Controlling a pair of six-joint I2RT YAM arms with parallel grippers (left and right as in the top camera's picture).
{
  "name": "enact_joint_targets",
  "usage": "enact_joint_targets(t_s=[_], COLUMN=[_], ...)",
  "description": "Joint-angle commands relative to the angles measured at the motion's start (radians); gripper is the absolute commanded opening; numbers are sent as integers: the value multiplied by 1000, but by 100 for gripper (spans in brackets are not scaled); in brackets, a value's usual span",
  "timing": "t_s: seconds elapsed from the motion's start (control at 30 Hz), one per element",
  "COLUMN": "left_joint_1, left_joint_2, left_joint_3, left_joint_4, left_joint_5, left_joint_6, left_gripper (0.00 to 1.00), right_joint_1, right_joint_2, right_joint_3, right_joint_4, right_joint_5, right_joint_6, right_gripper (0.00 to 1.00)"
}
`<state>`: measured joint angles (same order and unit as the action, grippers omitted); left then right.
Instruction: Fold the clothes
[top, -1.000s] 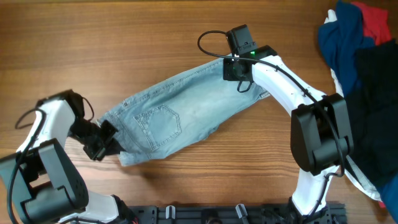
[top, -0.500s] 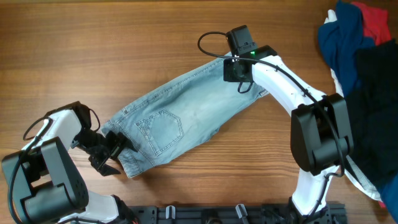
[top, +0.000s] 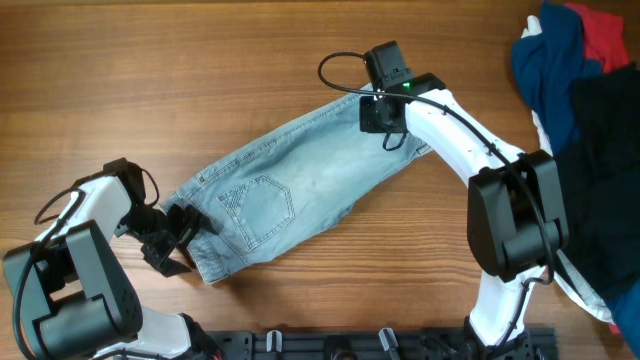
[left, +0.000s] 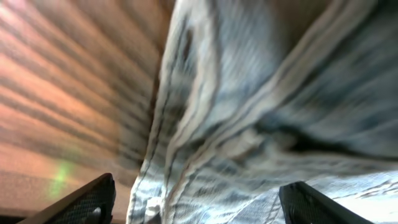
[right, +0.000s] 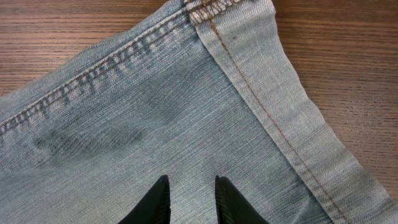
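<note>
In the overhead view, locate the shorts (top: 290, 190) lying flat and diagonally on the counter (top: 150, 80), one end at lower left and the other at upper right. A pile of dark blue, red and black clothing (top: 585, 90) sits well apart at the right edge. The left end effector (top: 178, 240) sits at the lower-left end of the shorts, and the right end effector (top: 383, 113) hovers above the upper-right end. The overhead view does not show how far apart the right pair of fingers is, so check the wrist views. The left wrist view is blurred. It shows the fingers (left: 87, 200) spread wide at the bottom corners, with rumpled denim filling the space between them and nothing clamped. The right wrist view is sharp. Its fingers (right: 155, 199) stand a narrow gap apart above flat denim just inside a stitched hem. They do not pinch any cloth.
</note>
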<state>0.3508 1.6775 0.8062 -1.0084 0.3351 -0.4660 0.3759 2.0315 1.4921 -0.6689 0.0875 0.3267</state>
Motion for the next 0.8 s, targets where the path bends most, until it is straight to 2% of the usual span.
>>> enact_joint_targets(t_s=[0.0,0.1,0.2,0.23,0.33,0.37,0.4,0.43,0.77], left_joint_1=[1,0,0,0,1,1,1,2,140], left_joint_2=[11,11,11,11,11,11,11,11,11], left_joint_3=[-5,-11,-43,-61,-105,-109,-109,-107,44], left_joint_4=[54,90,111,127,180,187,192,199,312], left_joint_5=[-26,-14,-11,-11,-11,-10,-10,-10,-11], left_joint_6=[-64,-70,-70,-70,-75,-75,-75,-79,-89], left_gripper=[87,88,85,80,54,33,7,4,4], right_joint_1=[-4,-4,-4,-4,-4,-4,-4,-4,-4], right_joint_2=[7,7,7,7,7,7,7,6,-34], right_joint_3=[-1,-1,-1,-1,-1,-1,-1,-1,-1], right_joint_4=[-4,-6,-13,-17,-31,-36,-41,-47,-76], right_joint_5=[16,16,16,16,16,16,16,16,12], right_joint_6=[-13,-12,-12,-12,-11,-12,-10,-9,14], right_gripper=[24,24,24,24,24,24,24,24,23])
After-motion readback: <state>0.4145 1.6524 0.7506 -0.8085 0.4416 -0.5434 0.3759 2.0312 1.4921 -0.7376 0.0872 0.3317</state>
